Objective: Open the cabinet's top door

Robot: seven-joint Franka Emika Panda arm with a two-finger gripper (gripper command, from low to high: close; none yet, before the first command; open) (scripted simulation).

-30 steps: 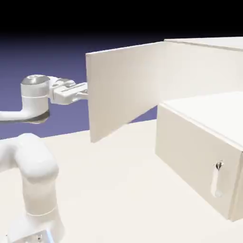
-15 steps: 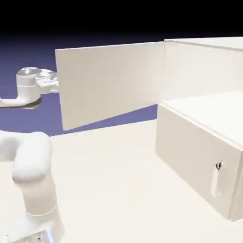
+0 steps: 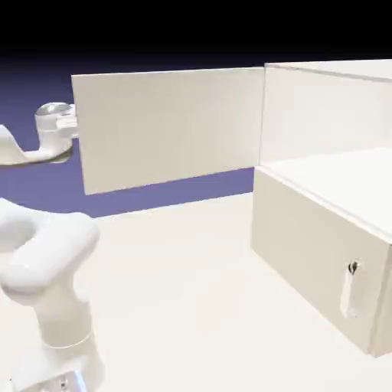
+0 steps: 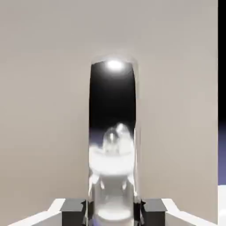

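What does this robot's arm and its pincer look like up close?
The arm is glossy white, built of thick rounded tube segments, with a grey cap at the wrist. The gripper has white fingers ending in small dark grey square pads. No cables or markings show.

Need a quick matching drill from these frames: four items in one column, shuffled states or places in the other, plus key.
Column 1:
1. top door
2. lower panel
3. end effector
4. door handle

Column 2:
A. shut flat against the cabinet front
B. swung wide open, out toward the arm
C. shiny silver, caught between the finger tips
D. closed on the handle, at the door's free edge

Pairs: 1-B, 2-A, 3-D, 4-C
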